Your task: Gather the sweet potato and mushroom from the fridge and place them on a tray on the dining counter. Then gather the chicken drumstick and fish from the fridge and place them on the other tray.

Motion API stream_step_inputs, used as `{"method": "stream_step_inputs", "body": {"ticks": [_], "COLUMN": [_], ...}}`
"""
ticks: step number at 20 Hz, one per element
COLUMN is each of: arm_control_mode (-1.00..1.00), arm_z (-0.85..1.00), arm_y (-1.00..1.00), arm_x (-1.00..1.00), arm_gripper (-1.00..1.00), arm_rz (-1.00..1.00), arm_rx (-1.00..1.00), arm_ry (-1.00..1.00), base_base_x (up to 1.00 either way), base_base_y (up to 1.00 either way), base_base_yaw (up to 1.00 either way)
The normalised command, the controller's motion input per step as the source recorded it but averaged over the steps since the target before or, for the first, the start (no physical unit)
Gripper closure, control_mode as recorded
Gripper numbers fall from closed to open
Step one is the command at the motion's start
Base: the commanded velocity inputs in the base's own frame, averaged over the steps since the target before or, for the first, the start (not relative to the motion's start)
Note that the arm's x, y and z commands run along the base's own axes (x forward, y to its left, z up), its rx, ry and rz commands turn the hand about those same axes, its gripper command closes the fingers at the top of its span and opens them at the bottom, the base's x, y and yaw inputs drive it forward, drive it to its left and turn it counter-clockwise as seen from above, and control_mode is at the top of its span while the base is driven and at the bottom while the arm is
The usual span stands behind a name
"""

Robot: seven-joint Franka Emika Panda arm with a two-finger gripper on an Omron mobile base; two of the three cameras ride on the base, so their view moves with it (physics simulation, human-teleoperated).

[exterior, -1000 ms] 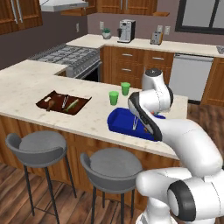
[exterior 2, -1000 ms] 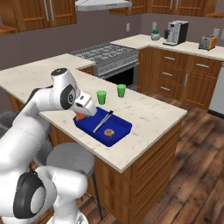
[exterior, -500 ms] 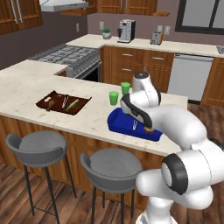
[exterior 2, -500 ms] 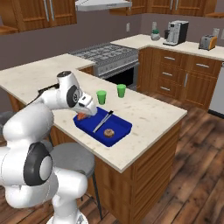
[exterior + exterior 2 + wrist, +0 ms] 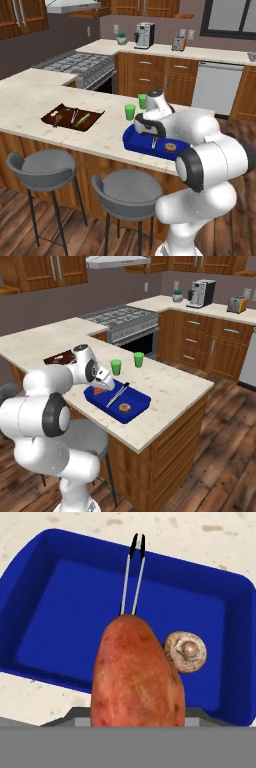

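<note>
Clenching the sweet potato in the end effector, hovering low over the blue tray. Lying on the tray floor just beside the potato: the mushroom. Resting farther in: slim tongs. Sitting on the pale dining worktop, with two green cups standing beyond the tray.

base views: behind, flanking blue tray | hand: close, probably overhead
</note>
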Motion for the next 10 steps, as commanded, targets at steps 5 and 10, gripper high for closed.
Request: {"method": "stream_step_inputs", "body": {"ticks": [5,10], "arm_control_mode": [-1.0,-1.0], "arm_z": [-0.31,-0.32], "arm_y": [0.0,0.0], "arm_x": [0.53,0.41], "arm_gripper": [1.0,1.0], "arm_rz": [0.0,0.0], "arm_rx": [0.0,0.01], "arm_ry": [0.02,0.03], "base_base_x": [0.0,0.0], "base_base_y": [0.0,0.0], "base_base_yaw": [0.0,0.0]}}
